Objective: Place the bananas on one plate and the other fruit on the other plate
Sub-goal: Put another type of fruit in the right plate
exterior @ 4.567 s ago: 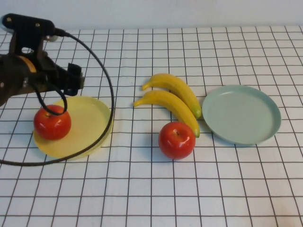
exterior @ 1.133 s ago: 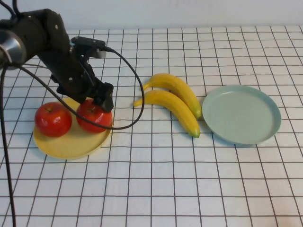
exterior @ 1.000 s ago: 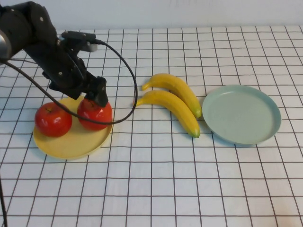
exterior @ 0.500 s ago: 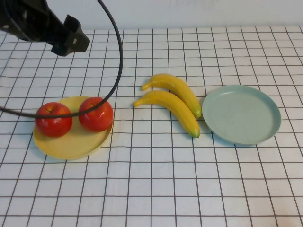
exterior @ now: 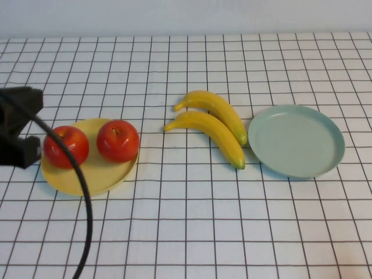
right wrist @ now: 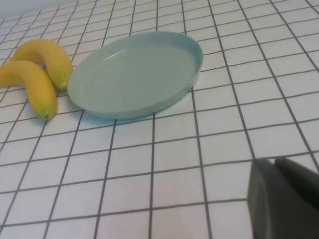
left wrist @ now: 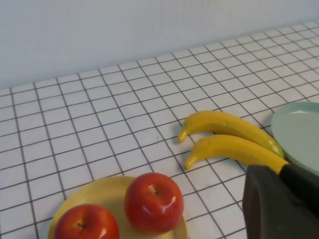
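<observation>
Two red apples [exterior: 66, 146] [exterior: 118, 140] sit side by side on the pale yellow plate [exterior: 87, 177] at the left. Two yellow bananas [exterior: 216, 107] [exterior: 209, 132] lie on the table in the middle, just left of the blue-green plate [exterior: 296, 140], which holds nothing. My left gripper [left wrist: 281, 172] is shut and empty, drawn back at the table's left edge, beside the yellow plate. Its wrist view shows the apples [left wrist: 153, 201], the bananas [left wrist: 234, 149] and the blue-green plate's rim [left wrist: 299, 132]. My right gripper [right wrist: 274, 162] is shut and empty, low over the table near the blue-green plate [right wrist: 134, 74]; it is out of the high view.
The left arm's black body [exterior: 17, 136] and its cable [exterior: 84, 197] lie across the front left of the table, over the yellow plate's left side. The table is a white grid-patterned cloth [exterior: 192, 221] with a pale wall at the back.
The second apple was carried from the middle onto the yellow plate and let go. The left arm then rose and drew back to the table's left edge.
</observation>
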Robot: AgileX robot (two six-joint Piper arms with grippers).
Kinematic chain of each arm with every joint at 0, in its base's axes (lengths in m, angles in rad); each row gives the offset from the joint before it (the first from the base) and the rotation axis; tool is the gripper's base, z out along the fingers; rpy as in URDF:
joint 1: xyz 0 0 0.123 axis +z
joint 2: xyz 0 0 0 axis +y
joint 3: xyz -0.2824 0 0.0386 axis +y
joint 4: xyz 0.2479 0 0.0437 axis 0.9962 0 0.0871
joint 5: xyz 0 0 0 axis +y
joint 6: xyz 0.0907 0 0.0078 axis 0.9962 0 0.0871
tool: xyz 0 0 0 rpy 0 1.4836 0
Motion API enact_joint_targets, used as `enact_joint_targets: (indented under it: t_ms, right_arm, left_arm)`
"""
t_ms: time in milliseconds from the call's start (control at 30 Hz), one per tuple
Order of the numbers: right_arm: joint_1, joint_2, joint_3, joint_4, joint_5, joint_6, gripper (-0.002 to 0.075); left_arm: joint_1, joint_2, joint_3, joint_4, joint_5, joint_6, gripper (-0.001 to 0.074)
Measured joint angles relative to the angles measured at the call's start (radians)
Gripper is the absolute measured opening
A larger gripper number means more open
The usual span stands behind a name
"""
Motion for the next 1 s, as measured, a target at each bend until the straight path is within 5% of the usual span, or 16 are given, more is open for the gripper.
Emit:
enact_joint_targets:
  t_ms: [467, 800, 1000]
  right_arm:
    - [0.000, 0.000, 0.000, 0.000, 0.000, 0.000, -0.0015]
    - [0.000, 0.000, 0.000, 0.015, 0.000, 0.000, -0.0015]
    - [0.000, 0.000, 0.000, 0.017, 0.000, 0.000, -0.0015]
  left_arm:
    - [0.000, -0.356, 0.210, 0.341, 0.151, -0.262, 0.0000]
    - [0.000, -0.693, 0.546, 0.612, -0.091, -0.477, 0.0000]
    - [0.092, -0.804, 0.662, 0.632, -0.008, -0.578, -0.0001]
